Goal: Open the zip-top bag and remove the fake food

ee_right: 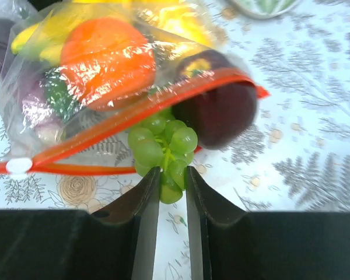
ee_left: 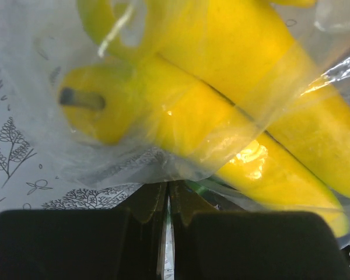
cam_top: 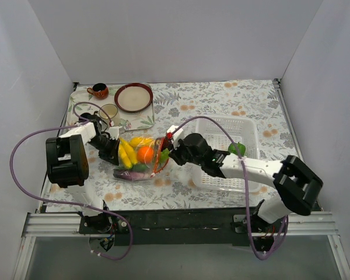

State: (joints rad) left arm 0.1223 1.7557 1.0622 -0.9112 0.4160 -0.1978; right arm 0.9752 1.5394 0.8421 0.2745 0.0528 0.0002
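No legible text, labels, brand marks or nos. in any view, tabletop [cam_top: 221,102] cloth w/ leaf and flower pattern only, zip-top bag [cam_top: 134,168] carries no print

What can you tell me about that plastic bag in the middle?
The zip-top bag is clear, crinkly plastic with an orange-red zip strip and a white slider. It lies on the floral table, mouth open, holding bananas, an orange and dark purple pieces. The left gripper pinches its opposite end; the right gripper grips green grapes poking from the mouth.
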